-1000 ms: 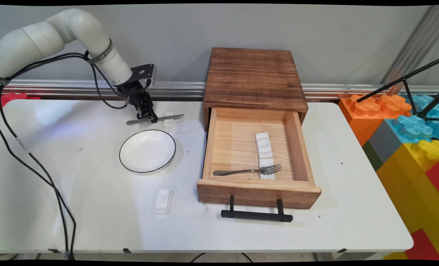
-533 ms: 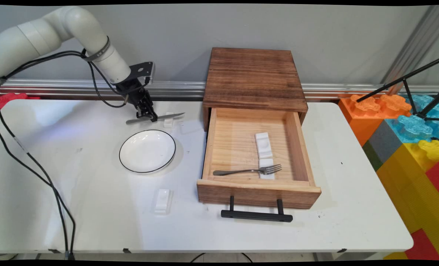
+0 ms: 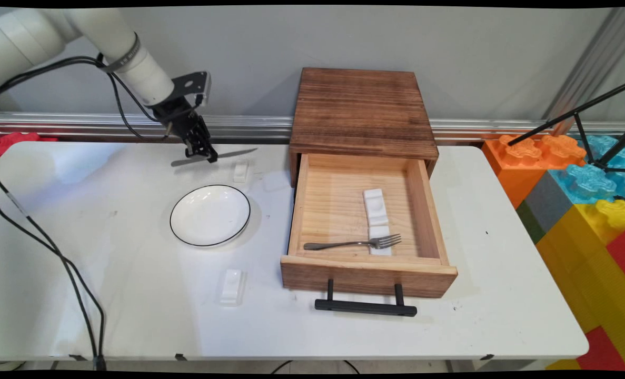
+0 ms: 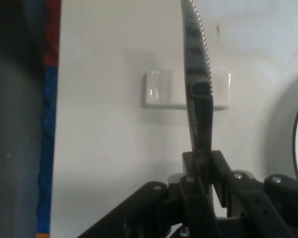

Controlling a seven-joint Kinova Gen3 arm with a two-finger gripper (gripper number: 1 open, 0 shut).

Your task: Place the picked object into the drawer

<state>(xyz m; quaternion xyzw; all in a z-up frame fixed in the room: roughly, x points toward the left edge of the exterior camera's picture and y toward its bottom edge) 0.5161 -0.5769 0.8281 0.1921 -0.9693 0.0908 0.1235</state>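
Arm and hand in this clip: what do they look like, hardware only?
A white arm of rounded tubular links, with a grey lettered band near the wrist. Black cables hang from it. A black bracket sits at the wrist, above a black two-finger hand with bolted linkage.

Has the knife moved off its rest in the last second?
Yes. The knife, clamped in the gripper, has gone up and slightly left; the white rest it lay across now sits uncovered on the table.
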